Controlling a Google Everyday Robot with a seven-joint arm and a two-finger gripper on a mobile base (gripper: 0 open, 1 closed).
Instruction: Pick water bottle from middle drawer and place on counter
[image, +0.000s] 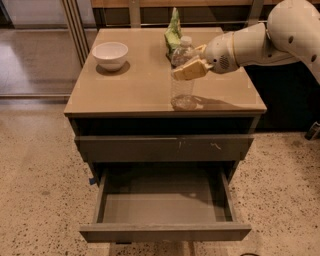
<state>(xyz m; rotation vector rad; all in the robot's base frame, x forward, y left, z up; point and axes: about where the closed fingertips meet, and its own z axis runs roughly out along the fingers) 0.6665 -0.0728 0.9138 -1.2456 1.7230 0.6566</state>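
Observation:
The water bottle (182, 85), clear with a white cap, stands upright on the tan counter (135, 85) near its front right. My gripper (192, 64) reaches in from the right and is shut on the bottle's upper body, one yellowish finger pad (186, 71) in front of it. The bottle's base touches the counter. The middle drawer (165, 205) is pulled out below, and its grey floor is bare.
A white bowl (110, 54) sits at the counter's back left. A green bag (173, 27) stands just behind the bottle. A closed drawer front with pale scratches (165, 147) is above the open drawer. A dark cabinet (285, 100) stands at the right.

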